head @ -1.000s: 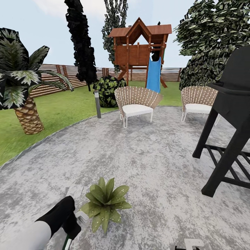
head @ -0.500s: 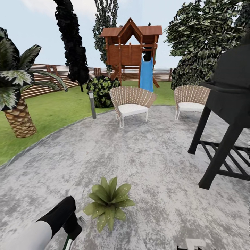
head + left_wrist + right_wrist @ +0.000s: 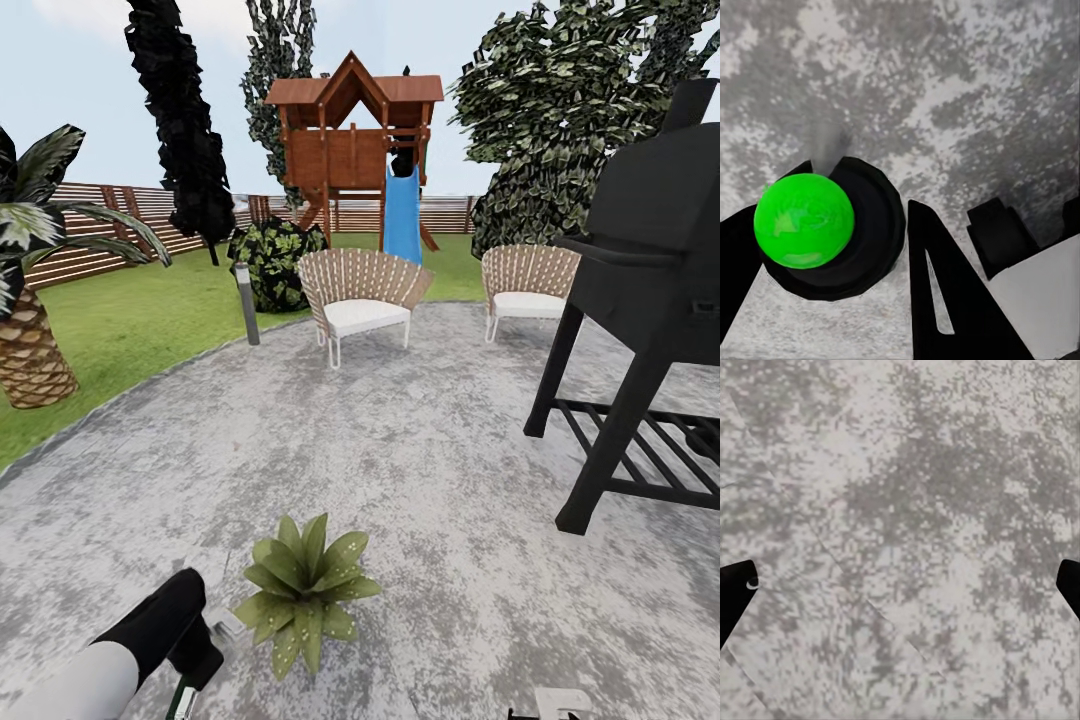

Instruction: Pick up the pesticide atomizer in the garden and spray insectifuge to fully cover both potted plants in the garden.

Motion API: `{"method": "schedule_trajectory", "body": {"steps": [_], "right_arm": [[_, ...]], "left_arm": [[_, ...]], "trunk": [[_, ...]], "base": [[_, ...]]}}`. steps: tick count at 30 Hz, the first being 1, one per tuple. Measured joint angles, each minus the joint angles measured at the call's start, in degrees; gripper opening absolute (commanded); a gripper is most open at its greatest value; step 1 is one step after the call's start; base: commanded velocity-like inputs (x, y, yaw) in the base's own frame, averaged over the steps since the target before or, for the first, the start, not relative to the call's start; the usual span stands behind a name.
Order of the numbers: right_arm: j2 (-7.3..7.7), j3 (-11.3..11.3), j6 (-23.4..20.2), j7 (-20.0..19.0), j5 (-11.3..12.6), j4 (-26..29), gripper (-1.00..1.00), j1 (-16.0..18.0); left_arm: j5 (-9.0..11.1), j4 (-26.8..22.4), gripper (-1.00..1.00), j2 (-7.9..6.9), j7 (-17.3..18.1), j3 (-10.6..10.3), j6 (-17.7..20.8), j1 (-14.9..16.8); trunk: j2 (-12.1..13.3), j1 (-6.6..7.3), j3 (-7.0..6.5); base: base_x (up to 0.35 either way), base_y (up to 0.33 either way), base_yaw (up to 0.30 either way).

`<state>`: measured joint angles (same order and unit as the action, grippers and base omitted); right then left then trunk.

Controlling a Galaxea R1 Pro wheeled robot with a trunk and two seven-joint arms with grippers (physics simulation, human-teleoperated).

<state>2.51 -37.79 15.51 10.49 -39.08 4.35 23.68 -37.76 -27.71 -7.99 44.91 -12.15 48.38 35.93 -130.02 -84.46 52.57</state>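
Left pincer (image 3: 190,655) closed on pesticide atomizer (image 3: 804,220); right pincer (image 3: 900,585) wide, empty. Risk: misaimed nozzle missing near potted plant (image 3: 303,590).

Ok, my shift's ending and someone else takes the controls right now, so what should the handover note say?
Left gripper: shut on the pesticide atomizer, held low beside a potted plant on the patio.
Right gripper: open, holding nothing, above the paving.
Done: atomizer picked up.
Left: spray both potted plants. Faint spray is visible, but coverage cannot be judged.
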Motion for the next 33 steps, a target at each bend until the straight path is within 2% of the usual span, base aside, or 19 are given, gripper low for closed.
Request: {"method": "schedule_trajectory", "body": {"steps": [1, 3, 6, 11, 15, 17, 19, 26, 33], "right_arm": [[0.0, 0.0, 0.0, 0.0, -0.01, -0.01, 1.0, 0.0], [-0.04, 0.02, 0.0, 0.0, -0.05, -0.03, 1.0, 0.0], [0.02, 0.01, 0.0, -0.02, -0.12, -0.04, 1.0, 0.0], [0.05, 0.0, 0.0, -0.09, -0.09, -0.02, 1.0, 0.0], [-0.12, 0.0, 0.0, -0.03, 0.03, -0.02, 1.0, 0.0], [-0.13, -0.01, 0.01, -0.03, 0.04, -0.02, 1.0, -0.01], [-0.14, -0.01, 0.01, -0.03, 0.04, -0.02, 1.0, -0.01], [-0.14, -0.01, 0.01, -0.03, 0.04, -0.02, 1.0, -0.01], [0.02, 0.07, 0.08, -0.17, -0.19, -0.16, 1.0, 0.0]], "left_arm": [[0.05, -0.11, -1.0, 0.26, -0.84, 1.16, -0.08, -0.03], [0.13, -0.21, -1.0, 0.55, -1.56, 2.14, -0.18, -0.07], [0.15, -0.36, -1.0, 0.81, -1.88, 2.66, -0.22, -0.09], [0.13, -0.47, -1.0, 1.0, -1.92, 2.79, -0.31, -0.09], [0.4, -0.49, -1.0, 1.1, -1.92, 2.79, -0.27, -0.09], [1.67, -0.47, -1.0, 1.1, -1.91, 2.69, -0.26, -0.08], [3.82, -0.47, -1.0, 1.04, -1.91, 2.46, -0.33, -0.07], [3.99, -0.47, -1.0, 0.94, -1.92, 2.56, -0.42, -0.07], [3.97, -0.49, -1.0, 0.93, -1.92, 2.63, -0.44, -0.08]], "trunk": [[0.0, 0.0, 0.0], [0.0, 0.0, 0.0], [0.0, 0.0, 0.0], [0.0, 0.0, 0.0], [0.0, -0.02, 0.0], [0.0, -0.02, 0.0], [0.0, -0.01, 0.0], [0.0, 0.0, 0.0], [0.0, -0.02, 0.0]], "base": [[0.0, 0.0, 0.0], [0.0, 0.0, 0.0], [0.0, 0.0, 0.0], [-0.009, 0.006, 0.0], [-0.124, 0.21, -0.056], [-0.131, 0.277, -0.215], [-0.043, 0.303, -0.258], [-0.006, 0.316, -0.259], [-0.139, 0.292, -0.038]]}}
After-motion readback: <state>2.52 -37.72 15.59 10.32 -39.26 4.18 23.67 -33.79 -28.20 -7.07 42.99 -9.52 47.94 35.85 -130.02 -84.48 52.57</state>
